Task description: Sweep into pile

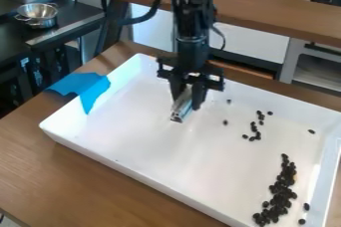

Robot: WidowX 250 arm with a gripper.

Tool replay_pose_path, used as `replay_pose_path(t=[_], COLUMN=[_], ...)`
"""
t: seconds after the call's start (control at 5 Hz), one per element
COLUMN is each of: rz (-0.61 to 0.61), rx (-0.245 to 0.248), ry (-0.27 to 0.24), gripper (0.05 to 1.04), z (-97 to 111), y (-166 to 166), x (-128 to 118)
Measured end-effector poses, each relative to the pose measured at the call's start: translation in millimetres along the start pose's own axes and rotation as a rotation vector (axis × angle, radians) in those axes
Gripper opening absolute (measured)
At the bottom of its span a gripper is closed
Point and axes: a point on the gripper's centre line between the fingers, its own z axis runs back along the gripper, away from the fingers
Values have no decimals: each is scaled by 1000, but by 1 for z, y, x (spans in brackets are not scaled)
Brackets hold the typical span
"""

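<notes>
Your tool (186, 102) hangs down over the far part of the white tray (153, 144), its two fingers closed around a pale, silvery piece (180, 109). You have that piece grasped between them, one finger on either side, and its lower end sticks out below, slanting toward the near left of the view. You can't tell from here whether that end touches the tray floor. The tool is well apart from the main pile.

Your dark, bean-like bits (281, 191) lie in the tray. Most form a long, narrow pile at the near right, running toward the near edge, with a couple lying just beside it. A smaller, loose cluster (256, 130) sits farther back, between the tool and the tray's right wall. You also have single bits near the tool and one by the right wall.

Blue tape (86, 87) lies over the tray's left rim and onto the wooden table (73, 173).
</notes>
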Motion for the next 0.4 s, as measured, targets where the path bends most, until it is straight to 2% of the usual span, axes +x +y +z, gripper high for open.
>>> replay_pose_path(t=[0.4], rz=[15], rx=[66], ry=[-3], gripper=[383], z=[-25], y=[10], x=[15])
